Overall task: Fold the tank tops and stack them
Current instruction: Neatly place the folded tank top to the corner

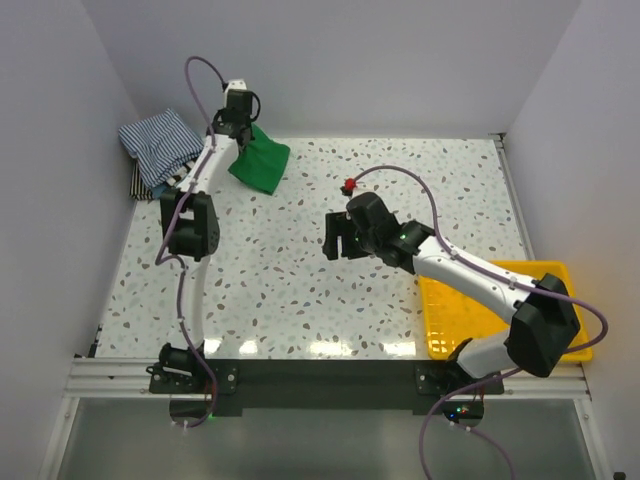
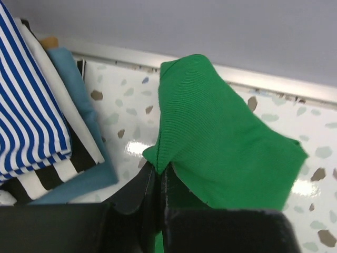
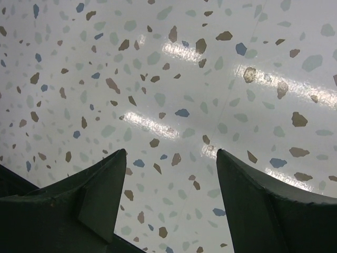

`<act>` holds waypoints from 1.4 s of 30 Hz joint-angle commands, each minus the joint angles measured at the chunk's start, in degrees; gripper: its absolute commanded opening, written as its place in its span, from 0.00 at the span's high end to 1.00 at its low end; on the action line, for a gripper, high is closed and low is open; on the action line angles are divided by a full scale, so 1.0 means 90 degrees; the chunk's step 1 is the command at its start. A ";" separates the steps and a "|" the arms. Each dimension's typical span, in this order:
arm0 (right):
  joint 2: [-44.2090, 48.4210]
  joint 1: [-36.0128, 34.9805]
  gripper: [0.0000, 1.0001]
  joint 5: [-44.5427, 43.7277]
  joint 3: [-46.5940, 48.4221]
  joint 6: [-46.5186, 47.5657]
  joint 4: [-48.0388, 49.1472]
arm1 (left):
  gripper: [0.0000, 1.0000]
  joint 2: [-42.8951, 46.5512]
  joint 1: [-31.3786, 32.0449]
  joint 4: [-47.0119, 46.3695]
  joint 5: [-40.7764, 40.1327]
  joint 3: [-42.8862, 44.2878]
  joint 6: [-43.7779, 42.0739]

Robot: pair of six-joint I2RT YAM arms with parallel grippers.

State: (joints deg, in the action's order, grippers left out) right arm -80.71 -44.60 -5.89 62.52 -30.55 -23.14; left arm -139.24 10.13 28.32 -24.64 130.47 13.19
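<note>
Nearest, a yellow tray [image 1: 450, 322] sits at the speckled table's [image 1: 300, 290] front right, and beyond it the right gripper [image 1: 333, 237] hovers mid-table, jaws spread wide. Farther back on the left, the left gripper [image 1: 240, 135] pinches a corner of the green tank top [image 1: 262, 162]. Its long axis slants from that pinch toward the near right, beside the stacked tank tops [image 1: 155, 145] in the far left corner.

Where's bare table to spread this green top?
Widest bare patch: speckled tabletop, centre-left, between the green cloth tank top, the open right gripper and the near edge. Also far-right corner, behind the yellow plastic tray. Crowded: far-left corner, striped tops pile.
</note>
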 commanded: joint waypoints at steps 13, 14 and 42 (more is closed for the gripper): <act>-0.0690 0.0024 0.30 0.0410 0.0270 0.0064 0.0461 | 1.00 -0.0017 -0.0608 -0.1379 0.0678 0.0815 -0.0196; -0.0739 0.0024 0.30 0.0430 0.0280 0.0073 0.0471 | 1.00 0.0041 -0.0637 -0.1408 0.0697 0.0815 -0.0148; -0.1198 0.0034 0.32 0.0645 0.0172 0.0044 0.0754 | 1.00 0.1311 -0.2610 -0.2316 0.2699 -0.0640 0.1112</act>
State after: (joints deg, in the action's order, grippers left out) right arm -90.80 -44.56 -0.49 63.05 -30.44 -18.31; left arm -132.97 -11.25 14.02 -2.02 125.25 21.82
